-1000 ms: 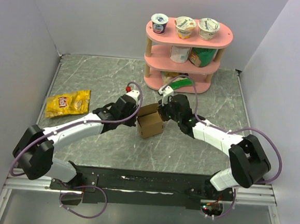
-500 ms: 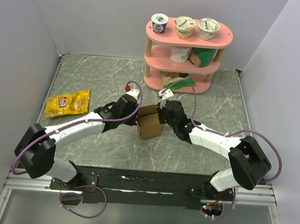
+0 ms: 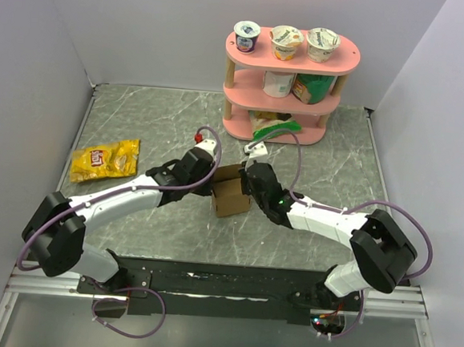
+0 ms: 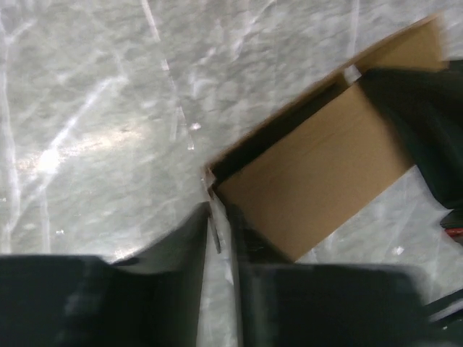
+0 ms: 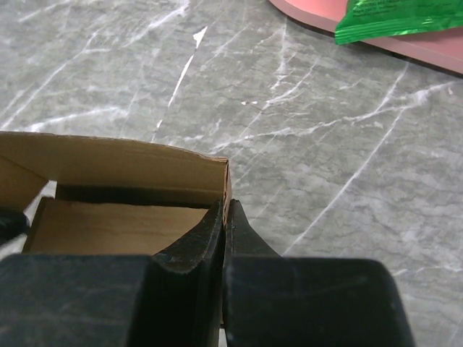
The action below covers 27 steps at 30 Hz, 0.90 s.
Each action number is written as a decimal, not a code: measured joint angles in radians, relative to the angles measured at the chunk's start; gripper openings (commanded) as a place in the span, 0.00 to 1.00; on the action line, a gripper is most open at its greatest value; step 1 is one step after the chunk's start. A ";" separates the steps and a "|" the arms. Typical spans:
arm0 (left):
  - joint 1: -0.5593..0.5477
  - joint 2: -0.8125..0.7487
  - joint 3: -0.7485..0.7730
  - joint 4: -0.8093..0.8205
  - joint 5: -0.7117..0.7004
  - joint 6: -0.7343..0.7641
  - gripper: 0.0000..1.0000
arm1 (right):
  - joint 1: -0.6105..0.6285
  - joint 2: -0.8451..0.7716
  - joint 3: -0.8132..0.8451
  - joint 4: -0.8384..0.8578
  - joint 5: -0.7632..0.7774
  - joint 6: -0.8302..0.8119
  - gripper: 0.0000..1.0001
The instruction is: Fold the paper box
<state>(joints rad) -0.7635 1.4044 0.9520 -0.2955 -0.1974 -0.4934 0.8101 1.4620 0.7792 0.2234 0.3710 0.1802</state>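
Marble tabletop (white walls) bears paper box, right hand pinching it, left hand unclear.

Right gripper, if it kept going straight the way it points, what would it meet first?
The paper box: the right gripper looks shut with its tips at the box's wall edge, though contact is hard to judge.

Desk: grey marbled top with pale veins, walls on the left, back and right. Paper box sits near the middle, plain brown, open at the top. Yellow snack bag lies flat toward the left, well apart from the box. Pink three-tier shelf stands at the back, right of centre
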 measured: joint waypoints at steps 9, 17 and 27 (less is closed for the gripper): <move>-0.024 -0.129 -0.085 0.098 0.074 0.010 0.82 | 0.034 -0.003 -0.054 0.079 0.011 0.032 0.00; -0.021 -0.253 -0.115 0.150 0.099 0.021 0.97 | 0.039 -0.016 -0.074 0.098 0.010 0.038 0.00; 0.170 -0.476 -0.275 0.166 0.150 -0.009 0.75 | 0.039 -0.016 -0.074 0.097 0.006 0.047 0.00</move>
<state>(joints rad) -0.5934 0.9287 0.6769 -0.1291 -0.0475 -0.5022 0.8486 1.4460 0.7055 0.3202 0.3775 0.2276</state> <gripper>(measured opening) 0.790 0.015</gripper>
